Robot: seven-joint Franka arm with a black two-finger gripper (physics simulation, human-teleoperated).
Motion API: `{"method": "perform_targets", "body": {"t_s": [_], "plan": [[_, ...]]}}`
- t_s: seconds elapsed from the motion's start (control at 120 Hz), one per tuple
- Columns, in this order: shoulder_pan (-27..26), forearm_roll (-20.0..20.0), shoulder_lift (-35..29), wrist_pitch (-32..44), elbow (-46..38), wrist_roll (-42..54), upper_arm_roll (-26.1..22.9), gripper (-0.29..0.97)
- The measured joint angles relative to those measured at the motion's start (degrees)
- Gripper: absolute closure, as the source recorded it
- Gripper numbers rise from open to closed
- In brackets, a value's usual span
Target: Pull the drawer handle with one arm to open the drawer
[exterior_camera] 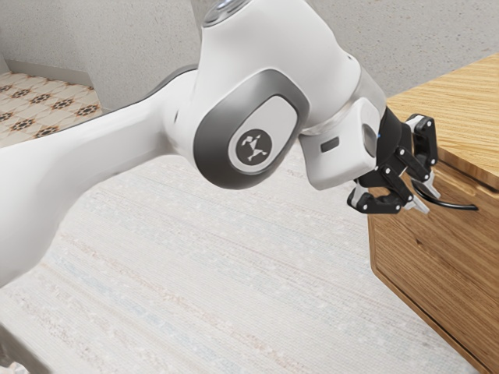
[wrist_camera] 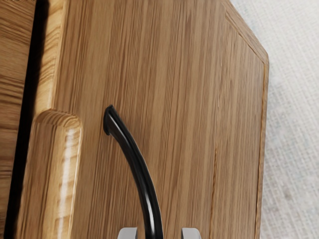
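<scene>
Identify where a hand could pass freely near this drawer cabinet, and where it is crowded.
Free: the pale floor bordered by the arm and the cabinet; the cabinet's wooden top. Crowded: the drawer front, where the end effector straddles the black handle.

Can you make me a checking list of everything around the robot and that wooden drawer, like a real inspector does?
Surface: pale speckled ground.
Job's things: wooden drawer front on a wooden cabinet, with a curved black handle; cannot tell if the drawer is pulled out.
Clutter: nothing seen.
Grippers: claw open, one fingertip on each side of the handle, with gaps showing.
Cables: nothing seen.
Surroundings: grey wall, patterned tiles.
</scene>
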Motion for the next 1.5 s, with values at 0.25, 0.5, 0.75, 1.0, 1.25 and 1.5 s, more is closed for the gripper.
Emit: {"method": "perform_targets", "body": {"t_s": [0.25,0.5,0.75,1.0,1.25,1.5], "plan": [[0.04,0.00,-0.43,-0.01,-0.67,-0.06,-0.02,0.67],[0.09,-0.01,-2.13,-0.06,-2.54,-0.14,-0.02,0.68],[0.09,-0.01,-3.93,-0.04,-4.77,-0.22,-0.04,0.68],[0.19,-0.01,-5.70,0.01,-6.83,-0.31,-0.05,0.68],[0.19,-0.02,-7.41,0.19,-9.00,-0.41,0.01,0.68],[0.26,-0.08,-9.23,0.34,-10.97,-0.49,-0.02,0.68]]}}
